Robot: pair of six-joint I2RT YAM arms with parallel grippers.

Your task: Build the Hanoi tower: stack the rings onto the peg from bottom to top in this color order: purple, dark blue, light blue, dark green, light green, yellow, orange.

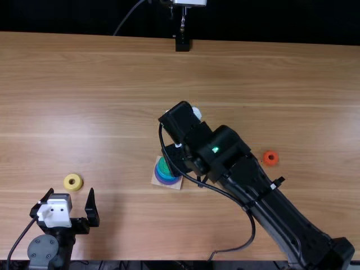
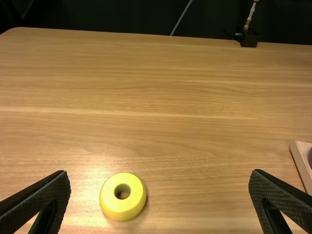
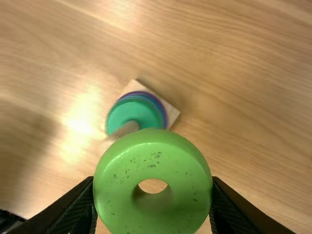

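Stack (image 1: 163, 178) reaches dark green (image 3: 131, 109). My right gripper (image 3: 153, 194) pinches the light green ring (image 3: 153, 163); my left gripper (image 2: 160, 178) is wide. To go: yellow ring (image 1: 72, 188) at the stack's nine o'clock, orange ring (image 1: 270, 163) at three.

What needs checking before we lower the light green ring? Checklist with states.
1. Light green ring held by right gripper: ok
2. Dark green ring topmost on peg: ok
3. Purple ring at bottom: ok
4. Both blues between: cannot tell, blue edge shows but not the ring count
5. Held ring centred over peg: not yet
6. Left gripper away from stack: ok
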